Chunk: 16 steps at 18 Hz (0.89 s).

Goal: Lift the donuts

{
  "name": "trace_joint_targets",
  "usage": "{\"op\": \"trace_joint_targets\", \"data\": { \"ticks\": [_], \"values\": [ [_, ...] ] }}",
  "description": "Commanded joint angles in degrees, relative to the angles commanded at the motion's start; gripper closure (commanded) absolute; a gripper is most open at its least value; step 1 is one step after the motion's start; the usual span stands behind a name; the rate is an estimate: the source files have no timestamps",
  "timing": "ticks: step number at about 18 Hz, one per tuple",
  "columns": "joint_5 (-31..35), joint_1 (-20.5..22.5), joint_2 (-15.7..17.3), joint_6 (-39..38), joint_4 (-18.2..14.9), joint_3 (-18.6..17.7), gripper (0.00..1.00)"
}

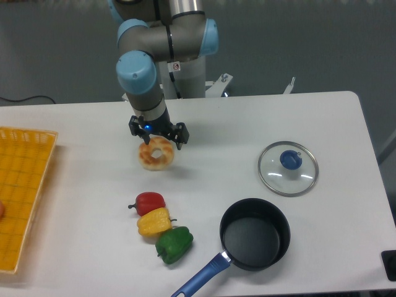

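Spread end effector (157,137) over donut (156,154), peppers (159,227), pot (254,234) and lid (288,168) well apart.

The far edge of the donut (156,154) is covered by the gripper (158,139), and contact between the fingers and the donut cannot be made out. The yellow basket (25,192) is cut off by the left edge, as is a small reddish thing (1,210) inside it. A dark object (390,265) is clipped at the lower right corner. The blue pan handle (199,276) is partly cropped by the bottom edge.
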Motion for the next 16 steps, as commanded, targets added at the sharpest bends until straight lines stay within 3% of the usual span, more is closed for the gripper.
{"op": "trace_joint_targets", "data": {
  "ticks": [16],
  "values": [
    [-2.03,3.87,-3.69,12.83,0.53,0.7,0.0]
  ]
}}
